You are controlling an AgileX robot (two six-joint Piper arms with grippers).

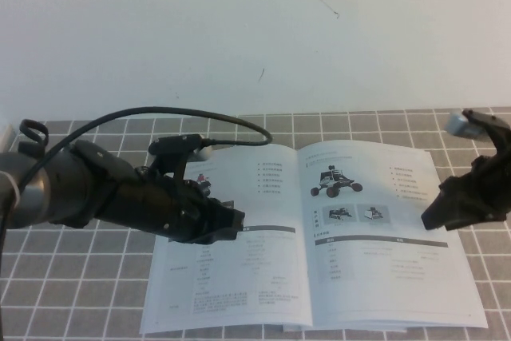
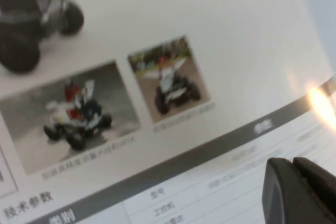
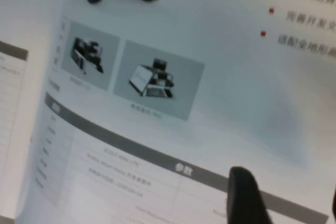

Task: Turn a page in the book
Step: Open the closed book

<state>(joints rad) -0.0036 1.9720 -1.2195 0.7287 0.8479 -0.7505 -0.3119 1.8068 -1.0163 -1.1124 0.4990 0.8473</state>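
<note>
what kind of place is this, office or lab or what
Probably a robot lab or test bench, not a home. A grey grid-patterned mat lies below a plain white wall, with an open book of wheeled-robot specs. The left gripper hovers over its left page; the right gripper is at its right edge.

Book [image 1: 319, 237] lying open on gray checked mat [image 1: 80, 277]. Left gripper [image 1: 227, 225] hovering over left leaf. Right gripper [image 1: 443, 213] hanging over outer edge of page [image 1: 383, 229] showing wheeled robot.
</note>
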